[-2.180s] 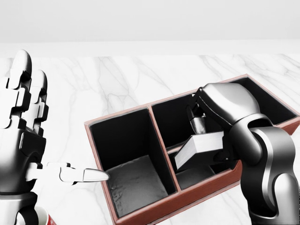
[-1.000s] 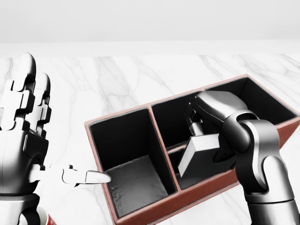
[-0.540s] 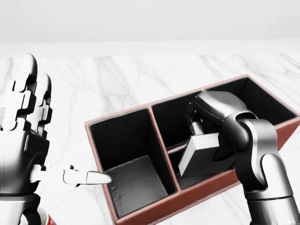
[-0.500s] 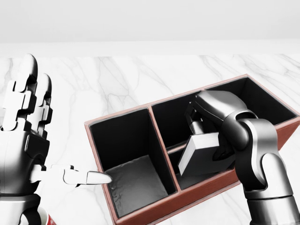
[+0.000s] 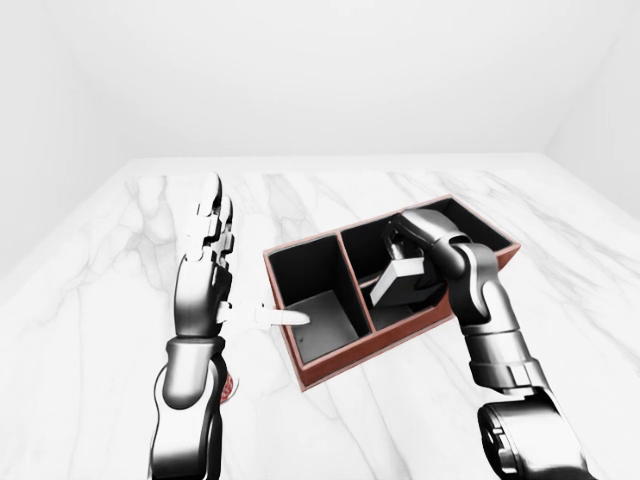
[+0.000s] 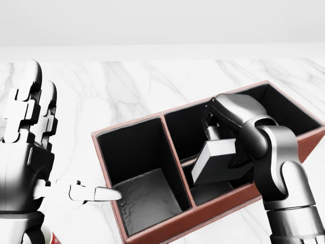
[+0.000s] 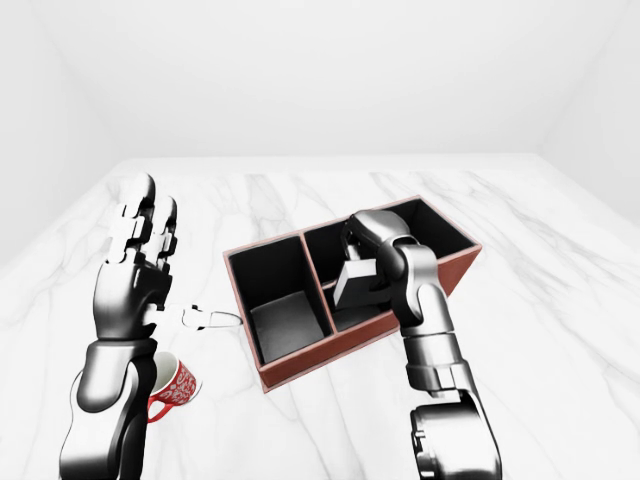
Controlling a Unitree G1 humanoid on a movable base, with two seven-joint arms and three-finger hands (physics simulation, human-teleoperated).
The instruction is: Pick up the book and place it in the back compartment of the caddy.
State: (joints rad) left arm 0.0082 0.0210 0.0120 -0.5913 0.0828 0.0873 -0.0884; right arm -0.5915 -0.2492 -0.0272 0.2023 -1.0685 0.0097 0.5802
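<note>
Now, view by view.

Head view, right hand: the right hand [image 6: 219, 136] reaches down into the caddy [image 6: 152, 234], its fingers clenched on the top edge of the book [image 6: 216, 161].
Head view, book: grey, tilted, hanging just below the fingers inside the caddy's right-hand section, its lower corner beside the low inner divider; whether it touches the floor I cannot tell.
Head view, caddy: a red-brown box with black lining on the marble tabletop [image 6: 127, 86]; a tall partition splits it, and the left-hand compartment lies apart from the right fingers.
Head view, left hand: the left hand [image 6: 30, 152] stands upright at the view's left, fingers spread and released, holding nothing; its thumb tip [image 6: 104, 193] points at the caddy's left wall, just short of the rim.

Left-eye view, hands: same layout; the book sits under the right fingers, well apart from the left fingers.

Right-eye view, mug: a red patterned mug [image 7: 172, 385] stands on the marble below the left fingers, beside the left forearm and apart from the caddy.
Right-eye view, book: pinched under the right fingertips, within the caddy's walls.
</note>
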